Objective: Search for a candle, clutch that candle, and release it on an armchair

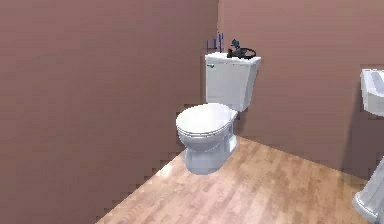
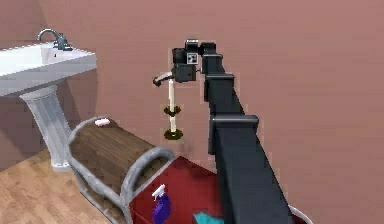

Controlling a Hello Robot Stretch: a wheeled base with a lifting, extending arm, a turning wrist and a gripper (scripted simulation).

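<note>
Below the gripper [image 2: 163,79] hangs the candle [image 2: 172,107] (held clear).

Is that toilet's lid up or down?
Down. The lid lies flat over the toilet bowl as a smooth white oval; nothing stands raised against the tank.

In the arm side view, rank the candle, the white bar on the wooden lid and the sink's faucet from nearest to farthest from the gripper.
1. Candle, at the far end of the gripper.
2. White bar, lower left on the wooden lid.
3. Faucet, far left on the sink.
</note>
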